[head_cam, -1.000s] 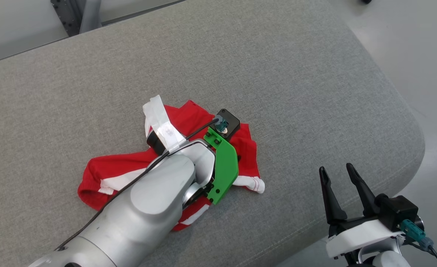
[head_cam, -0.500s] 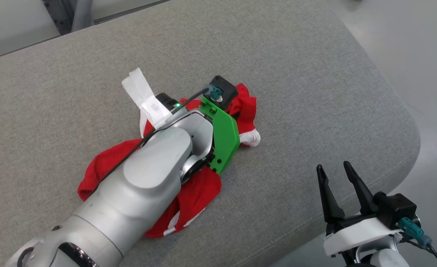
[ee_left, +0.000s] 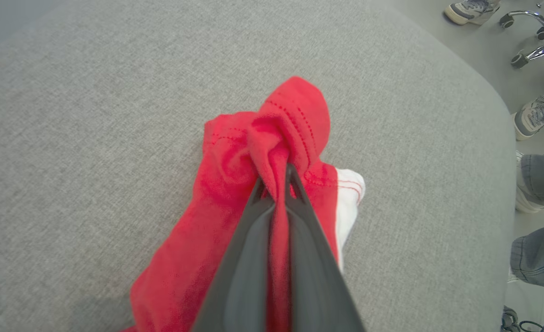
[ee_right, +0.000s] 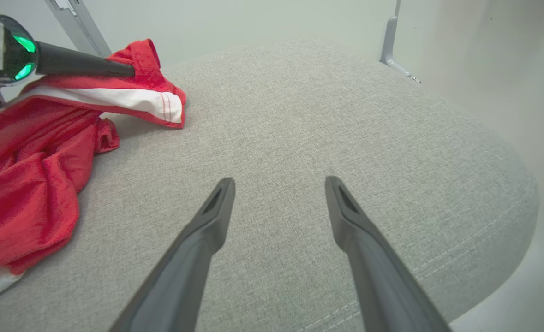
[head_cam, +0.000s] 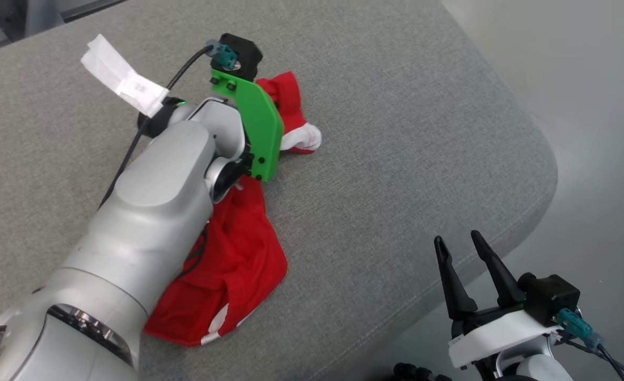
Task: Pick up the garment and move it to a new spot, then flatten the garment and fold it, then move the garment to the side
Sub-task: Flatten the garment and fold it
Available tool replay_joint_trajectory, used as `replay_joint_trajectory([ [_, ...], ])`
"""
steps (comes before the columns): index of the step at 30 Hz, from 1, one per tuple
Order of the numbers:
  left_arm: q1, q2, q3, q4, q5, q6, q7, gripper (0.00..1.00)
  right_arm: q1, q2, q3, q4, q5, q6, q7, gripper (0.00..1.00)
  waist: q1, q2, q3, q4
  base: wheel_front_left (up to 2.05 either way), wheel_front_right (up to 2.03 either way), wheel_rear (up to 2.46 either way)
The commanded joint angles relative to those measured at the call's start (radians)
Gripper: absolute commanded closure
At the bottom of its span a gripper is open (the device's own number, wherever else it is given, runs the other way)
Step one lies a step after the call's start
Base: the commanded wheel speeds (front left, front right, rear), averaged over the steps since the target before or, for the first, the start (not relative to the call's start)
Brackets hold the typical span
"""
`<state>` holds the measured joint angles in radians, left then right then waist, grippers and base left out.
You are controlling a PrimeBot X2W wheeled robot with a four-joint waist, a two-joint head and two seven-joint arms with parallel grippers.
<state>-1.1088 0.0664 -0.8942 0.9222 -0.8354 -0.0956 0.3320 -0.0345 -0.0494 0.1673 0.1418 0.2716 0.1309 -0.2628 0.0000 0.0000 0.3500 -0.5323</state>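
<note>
The garment [head_cam: 240, 264] is red cloth with white trim, crumpled and drawn out long on the grey cushion [head_cam: 396, 132]. My left gripper [ee_left: 275, 177] is shut on a bunched red fold of the garment [ee_left: 272, 138], with cloth squeezed between the two dark fingers. From the right wrist those left fingers [ee_right: 87, 68] reach into the raised end of the garment [ee_right: 27, 180], above a white-trimmed edge. In the head view my left forearm covers the garment's middle. Off the cushion's near right corner, my right gripper [head_cam: 459, 254] stands open and empty, as does my right gripper [ee_right: 278, 189] over bare cushion.
The cushion's rounded right edge [head_cam: 547, 174] drops to a pale floor. A person's shoes [ee_left: 537, 113] and jeans-clad legs [ee_left: 541, 177] stand past that edge, beside chair castors [ee_left: 530, 50]. A metal frame leg [ee_right: 391, 41] rises behind the cushion.
My left gripper closed on the garment and pulled its end up and away across the cushion, stretching the cloth. The head camera has shifted. The right gripper stays open.
</note>
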Motion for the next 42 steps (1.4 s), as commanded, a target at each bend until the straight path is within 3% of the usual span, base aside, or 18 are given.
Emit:
replay_joint_trajectory([
  [1, -0.020, 0.028, -0.007, 0.043, 0.005, -0.008, 0.005, 1.00, 0.012, -0.001, -0.009, -0.002, 0.011, 0.000, -0.003, 0.00, 0.0000, 0.0000, 0.053, -0.039, 0.00, 0.00, 0.00],
  [4, -0.036, 0.048, -0.015, 0.097, 0.009, -0.018, -0.006, 1.00, 0.027, -0.001, -0.013, -0.008, 0.022, 0.000, -0.003, 0.00, 0.0000, 0.0000, 0.069, -0.041, 0.00, 0.00, 0.00],
  [6, -0.044, 0.056, -0.008, 0.126, 0.008, -0.017, -0.036, 0.93, 0.029, -0.001, -0.012, -0.011, 0.026, 0.000, -0.003, 0.00, 0.0000, 0.0000, 0.075, -0.041, 0.00, 0.00, 0.00],
  [8, -0.054, 0.059, 0.005, 0.152, 0.002, -0.016, -0.074, 1.00, 0.026, -0.001, -0.008, -0.010, 0.031, 0.000, -0.003, 0.00, 0.0000, 0.0000, 0.079, -0.042, 0.00, 0.00, 0.00],
  [11, -0.072, 0.053, 0.015, 0.187, -0.003, -0.015, -0.117, 1.00, 0.007, -0.002, 0.003, -0.008, 0.034, 0.000, -0.003, 0.00, 0.0000, 0.0000, 0.080, -0.041, 0.00, 0.00, 0.00],
  [12, -0.078, 0.051, 0.013, 0.198, 0.003, -0.013, -0.130, 0.95, 0.001, -0.002, 0.008, -0.007, 0.033, 0.000, -0.003, 0.00, 0.0000, 0.0000, 0.079, -0.041, 0.00, 0.00, 0.00],
  [14, -0.083, 0.046, 0.010, 0.219, 0.008, -0.010, -0.150, 0.36, -0.007, -0.002, 0.015, -0.002, 0.030, 0.000, -0.003, 0.00, 0.0000, 0.0000, 0.071, -0.041, 0.00, 0.00, 0.00],
  [15, -0.082, 0.042, 0.010, 0.229, 0.006, -0.011, -0.156, 0.00, -0.010, -0.002, 0.019, 0.001, 0.026, 0.000, -0.003, 0.00, 0.0000, 0.0000, 0.065, -0.041, 0.00, 0.00, 0.00],
  [20, -0.075, 0.014, 0.015, 0.234, -0.017, -0.019, -0.165, 0.00, -0.005, -0.002, 0.009, 0.014, 0.011, 0.000, -0.003, 0.00, 0.0000, 0.0000, 0.028, -0.015, 0.00, 0.00, 0.00],
  [24, -0.095, -0.005, 0.024, 0.183, -0.042, -0.025, -0.204, 0.00, 0.024, -0.003, -0.021, 0.019, -0.013, 0.000, -0.003, 0.00, 0.0000, 0.0000, -0.031, 0.054, 0.00, 0.00, 0.00],
  [29, -0.066, -0.014, 0.045, 0.094, -0.078, 0.003, -0.301, 0.00, 0.050, -0.003, -0.065, 0.002, -0.037, 0.000, -0.003, 0.00, 0.0000, 0.0000, -0.088, 0.135, 0.00, 0.00, 0.00],
  [35, 0.056, -0.007, 0.042, -0.043, -0.068, 0.066, -0.436, 0.00, 0.073, -0.003, -0.138, -0.049, -0.084, 0.000, -0.003, 0.00, 0.0000, 0.0000, -0.156, 0.228, 0.00, 0.00, 0.00],
  [42, 0.373, 0.114, 0.052, -0.268, -0.057, 0.202, -0.565, 0.00, 0.127, -0.003, -0.226, -0.117, -0.152, 0.000, -0.003, 0.00, 0.0000, 0.0000, -0.249, 0.333, 0.00, 0.00, 0.00],
])
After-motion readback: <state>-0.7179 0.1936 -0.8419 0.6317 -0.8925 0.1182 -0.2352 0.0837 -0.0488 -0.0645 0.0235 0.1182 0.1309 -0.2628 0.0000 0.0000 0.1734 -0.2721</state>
